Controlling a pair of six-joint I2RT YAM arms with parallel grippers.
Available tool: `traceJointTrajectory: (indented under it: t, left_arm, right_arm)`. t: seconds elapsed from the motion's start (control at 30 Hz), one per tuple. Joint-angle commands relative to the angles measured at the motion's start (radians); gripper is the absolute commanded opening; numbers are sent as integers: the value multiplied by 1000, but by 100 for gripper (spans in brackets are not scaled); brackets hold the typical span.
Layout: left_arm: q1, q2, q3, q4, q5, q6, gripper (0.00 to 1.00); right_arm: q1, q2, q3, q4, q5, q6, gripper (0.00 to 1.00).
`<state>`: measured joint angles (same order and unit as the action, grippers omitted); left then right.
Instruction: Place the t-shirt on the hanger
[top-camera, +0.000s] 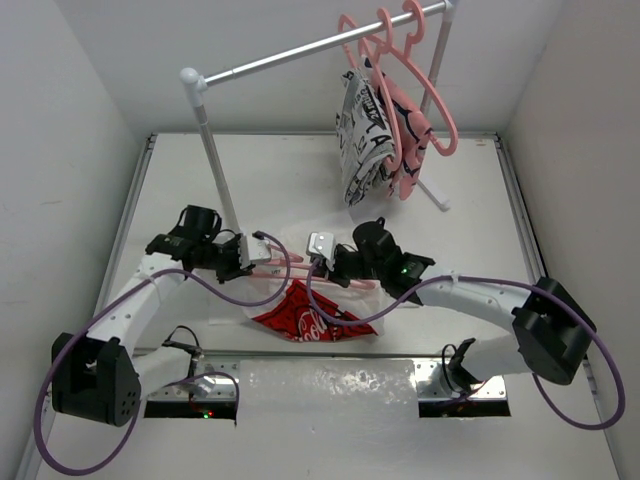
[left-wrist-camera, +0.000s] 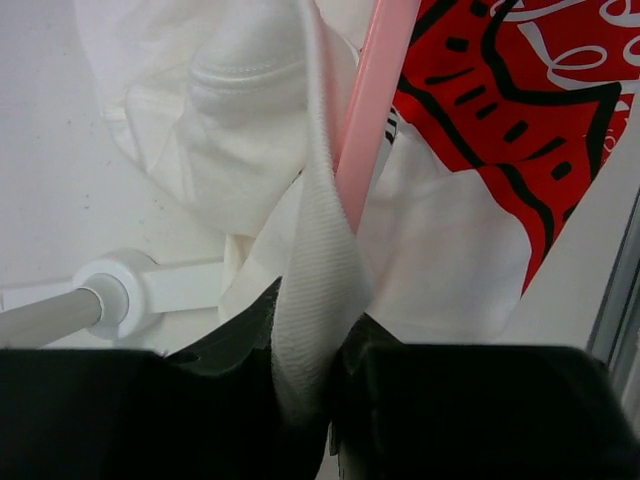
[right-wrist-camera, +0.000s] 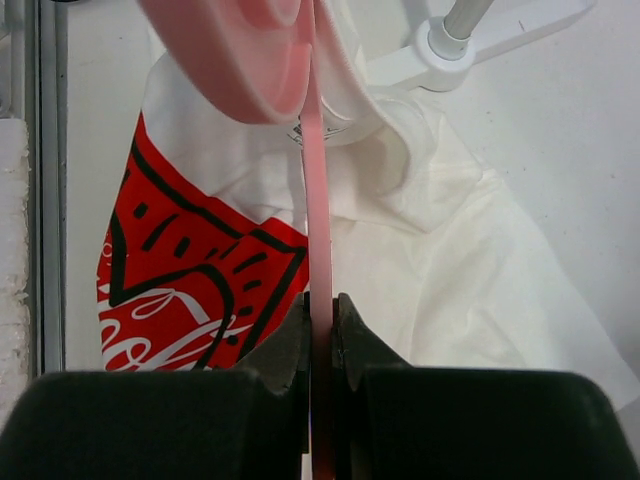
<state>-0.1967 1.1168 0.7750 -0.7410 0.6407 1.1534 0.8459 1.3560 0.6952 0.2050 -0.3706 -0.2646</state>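
Note:
The white t-shirt (top-camera: 305, 318) with its red Coca-Cola panel lies bunched at the near middle of the table, below both grippers. The salmon-pink hanger (top-camera: 300, 268) runs between the two grippers above the shirt. My left gripper (top-camera: 243, 258) is closing on the shirt's ribbed white collar (left-wrist-camera: 318, 290), with the hanger's bar (left-wrist-camera: 368, 120) right beside the fold. My right gripper (top-camera: 335, 266) is shut on the hanger's thin bar (right-wrist-camera: 319, 200), edge-on between the fingers, with the shirt (right-wrist-camera: 420, 240) underneath.
A white clothes rail (top-camera: 300, 50) stands at the back; its left post (top-camera: 215, 160) rises just behind my left gripper, its foot (left-wrist-camera: 120, 290) near the collar. Spare pink hangers (top-camera: 415, 70), a black-and-white garment (top-camera: 362, 135) and a pink garment (top-camera: 405, 135) hang at the right.

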Motion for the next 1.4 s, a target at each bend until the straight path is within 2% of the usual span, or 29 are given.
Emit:
traceJointTrajectory:
  t: [0.0, 0.23, 0.43, 0.47, 0.63, 0.8, 0.93, 1.07, 1.13, 1.17, 1.2, 1.37]
  left_arm:
    - [-43, -51, 67, 60, 270, -90, 15]
    - [-43, -60, 127, 55, 338, -167, 15]
    - [-46, -61, 201, -40, 355, -133, 6]
    - [-47, -61, 201, -40, 356, -136, 0]
    - [-49, -61, 164, -32, 281, -115, 0]
    - [-49, -55, 136, -104, 215, -5, 0]
    - [-49, -51, 138, -113, 206, -4, 12]
    - [-49, -54, 145, -116, 191, -4, 4]
    - [-49, -52, 147, -133, 174, 8, 4]
    - [-49, -48, 147, -158, 168, 37, 12]
    - [-49, -45, 145, -162, 159, 43, 16]
    - [-49, -28, 150, -173, 97, 52, 23]
  right_arm:
    - [27, 41, 63, 99, -73, 5, 0]
    - [25, 71, 118, 97, -31, 1, 0]
    - [16, 54, 124, 63, 6, -61, 0]
    - [16, 55, 130, 60, -4, -62, 0]
    - [19, 54, 151, 85, -14, -50, 0]
    - [16, 43, 193, 54, 9, -99, 0]
    - [18, 51, 214, 17, -17, -139, 0]
    - [18, 34, 193, 37, -25, -133, 0]
    - [16, 20, 190, 42, -19, -137, 0]
    - [16, 17, 193, 40, -22, -142, 0]
    - [16, 14, 194, 37, -24, -145, 0]
    - [16, 8, 210, 8, -37, -170, 0]
